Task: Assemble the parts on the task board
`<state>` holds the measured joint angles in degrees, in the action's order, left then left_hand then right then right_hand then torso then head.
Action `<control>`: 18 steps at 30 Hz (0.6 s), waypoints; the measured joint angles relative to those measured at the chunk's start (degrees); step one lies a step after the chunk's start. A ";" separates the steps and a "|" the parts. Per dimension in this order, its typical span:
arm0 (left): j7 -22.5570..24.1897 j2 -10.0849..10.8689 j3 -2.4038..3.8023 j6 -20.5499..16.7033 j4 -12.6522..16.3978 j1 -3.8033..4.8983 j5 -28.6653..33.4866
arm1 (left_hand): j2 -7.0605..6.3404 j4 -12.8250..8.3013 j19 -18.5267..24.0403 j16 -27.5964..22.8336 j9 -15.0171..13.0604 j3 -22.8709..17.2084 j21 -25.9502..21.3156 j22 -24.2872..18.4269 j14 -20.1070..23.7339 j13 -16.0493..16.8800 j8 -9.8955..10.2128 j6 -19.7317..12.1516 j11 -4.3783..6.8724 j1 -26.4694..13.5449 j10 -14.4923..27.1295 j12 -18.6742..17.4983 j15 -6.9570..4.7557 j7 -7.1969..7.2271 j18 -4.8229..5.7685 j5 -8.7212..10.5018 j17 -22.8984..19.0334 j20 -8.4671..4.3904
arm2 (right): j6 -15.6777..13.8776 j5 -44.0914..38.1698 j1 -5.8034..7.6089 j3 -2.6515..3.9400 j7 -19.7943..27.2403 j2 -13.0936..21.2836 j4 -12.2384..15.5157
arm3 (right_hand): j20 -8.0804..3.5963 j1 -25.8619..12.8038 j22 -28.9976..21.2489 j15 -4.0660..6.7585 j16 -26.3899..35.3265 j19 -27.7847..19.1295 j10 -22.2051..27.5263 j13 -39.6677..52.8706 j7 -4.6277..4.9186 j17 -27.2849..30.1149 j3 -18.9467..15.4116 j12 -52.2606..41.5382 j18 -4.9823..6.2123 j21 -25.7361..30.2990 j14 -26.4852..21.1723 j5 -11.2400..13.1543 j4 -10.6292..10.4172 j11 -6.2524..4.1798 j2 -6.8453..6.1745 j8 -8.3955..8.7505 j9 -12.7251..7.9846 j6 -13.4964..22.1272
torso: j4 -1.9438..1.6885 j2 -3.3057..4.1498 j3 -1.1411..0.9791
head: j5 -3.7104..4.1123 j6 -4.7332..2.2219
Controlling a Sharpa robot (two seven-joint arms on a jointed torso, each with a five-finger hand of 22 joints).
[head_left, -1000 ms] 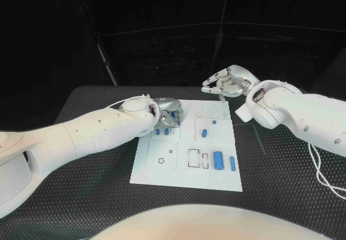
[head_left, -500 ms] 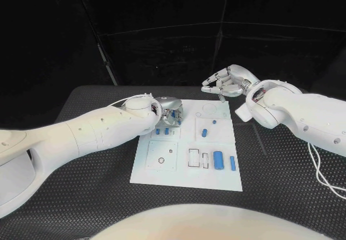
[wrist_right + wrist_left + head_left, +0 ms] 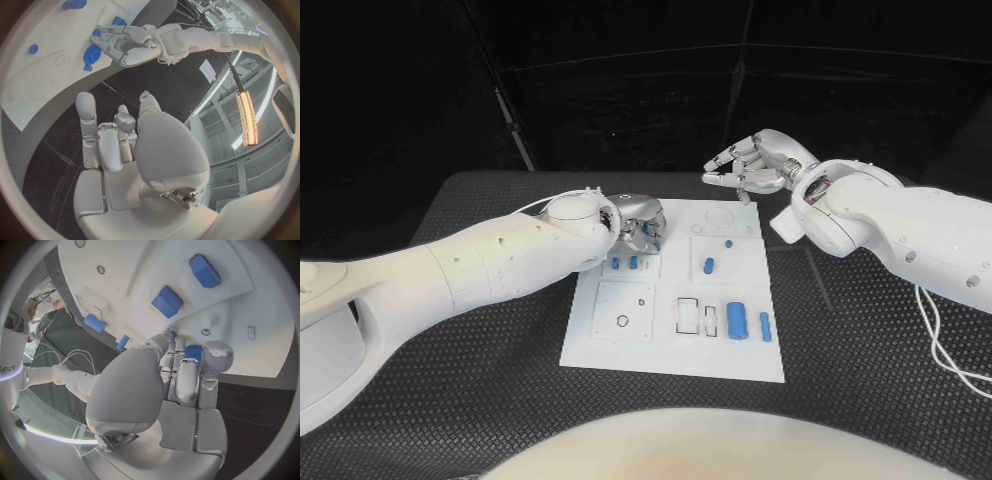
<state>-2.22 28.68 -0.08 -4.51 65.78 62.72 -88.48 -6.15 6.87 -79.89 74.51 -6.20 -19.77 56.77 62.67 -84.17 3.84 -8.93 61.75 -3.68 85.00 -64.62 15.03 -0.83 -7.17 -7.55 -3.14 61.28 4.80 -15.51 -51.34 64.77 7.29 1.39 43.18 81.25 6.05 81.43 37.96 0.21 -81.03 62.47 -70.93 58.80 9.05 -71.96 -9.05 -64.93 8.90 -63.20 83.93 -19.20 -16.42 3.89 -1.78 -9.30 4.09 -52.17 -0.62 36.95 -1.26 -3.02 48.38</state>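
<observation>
The white task board (image 3: 678,340) lies in the middle of the black worktop (image 3: 473,400). The left hand (image 3: 635,222) is over the board's far left corner, and its fingers (image 3: 187,372) pinch a small blue part (image 3: 194,352) just above the board. Two blue blocks (image 3: 625,264) sit near it on the board. A large blue cylinder (image 3: 736,319) lies near the board's right edge. The right hand (image 3: 750,165) hovers over the worktop's far edge, its fingers curled in and holding nothing.
</observation>
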 measured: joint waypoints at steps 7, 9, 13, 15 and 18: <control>0.21 1.97 1.04 -1.56 1.93 -0.42 0.26 | -0.23 0.09 0.00 0.00 0.08 -0.51 0.34 0.42 0.00 0.01 0.27 0.03 -0.13 -0.23 -0.12 -0.62 0.00 -0.03 0.00 0.00 -0.08 0.00 | 0.04 0.00 -0.07 0.00 0.03 0.11 -0.18 | 0.00 0.00 0.00 0.00 0.00 0.00 0.00 0.10 0.00 -0.11 0.00 0.00 0.00 0.00 0.00 0.00 0.00 0.00 0.00 0.00 0.00 0.00 | -0.06 -0.03 0.02 | 0.04 -0.30; 0.30 2.54 1.69 -2.14 2.65 -0.42 0.48 | -0.23 0.16 0.00 0.00 0.14 -0.58 0.71 0.64 0.00 0.01 0.27 0.21 -0.20 -0.23 -0.20 -0.65 0.00 -0.21 0.00 0.00 -0.16 0.00 | 0.05 0.00 -0.08 0.00 0.03 0.19 -0.25 | 0.00 0.00 0.00 0.00 0.00 0.00 0.00 0.10 0.00 -0.11 0.00 0.00 0.00 0.00 0.00 0.00 0.00 0.00 0.00 0.00 0.00 0.00 | -0.08 -0.03 0.04 | 0.10 -0.43; 0.54 4.13 2.78 -3.36 4.32 -0.56 1.17 | -0.23 0.02 0.00 0.06 0.14 -0.90 1.04 0.97 0.00 0.01 0.49 0.21 -0.20 -0.23 -0.43 -0.88 0.00 -0.21 0.00 0.00 -0.22 0.00 | 0.06 0.00 -0.16 0.00 0.04 0.36 -0.38 | 0.00 0.00 0.00 0.00 0.00 0.00 0.00 0.10 0.00 -0.11 0.00 0.00 0.01 0.00 0.00 0.00 0.00 0.00 0.00 0.00 0.00 0.00 | -0.08 -0.04 0.04 | 0.08 -0.52; 0.57 4.97 3.08 -3.73 4.91 -0.70 1.51 | -0.23 -0.10 0.00 0.22 0.22 -1.14 1.05 1.08 0.00 0.01 0.49 0.42 -0.20 -0.23 -0.60 -0.88 0.01 -0.42 0.00 0.00 -0.22 0.00 | 0.07 0.00 -0.17 0.00 0.04 0.40 -0.41 | 0.00 0.00 0.00 0.00 0.00 0.00 0.00 0.10 0.00 -0.11 0.00 0.00 0.00 0.00 0.00 0.00 0.00 0.00 0.00 0.00 0.00 0.00 | -0.08 -0.07 0.02 | -0.02 -0.56; 0.58 6.48 3.38 -4.09 5.76 -0.89 2.07 | -0.23 -0.11 0.00 0.22 0.22 -1.16 1.05 1.09 0.00 0.01 0.49 0.42 -0.20 -0.23 -0.60 -0.88 0.01 -0.43 0.00 0.00 -0.27 0.00 | 0.08 0.00 -0.18 0.00 0.04 0.48 -0.44 | 0.00 0.00 0.00 0.00 0.00 0.00 0.00 0.09 0.00 -0.10 0.00 0.00 0.00 0.00 0.00 0.00 0.00 0.00 0.00 0.00 0.00 0.00 | -0.12 -0.08 0.00 | -0.12 -0.60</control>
<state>-1.64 35.16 3.30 -8.60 71.54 61.83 -86.41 -6.39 6.76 -79.89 74.73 -5.98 -20.93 57.81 63.76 -84.17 3.85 -8.44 62.17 -3.88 84.77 -65.22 14.14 -0.83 -7.59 -7.55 -3.14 61.00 4.80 -15.44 -51.33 64.59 7.29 1.43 43.67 80.81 6.05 81.43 37.96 0.21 -81.03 62.47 -70.93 58.89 9.05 -72.06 -9.05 -64.93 8.90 -63.20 83.93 -19.20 -16.42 3.89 -1.78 -9.30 4.09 -52.17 -0.74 36.88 -1.26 -3.14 47.79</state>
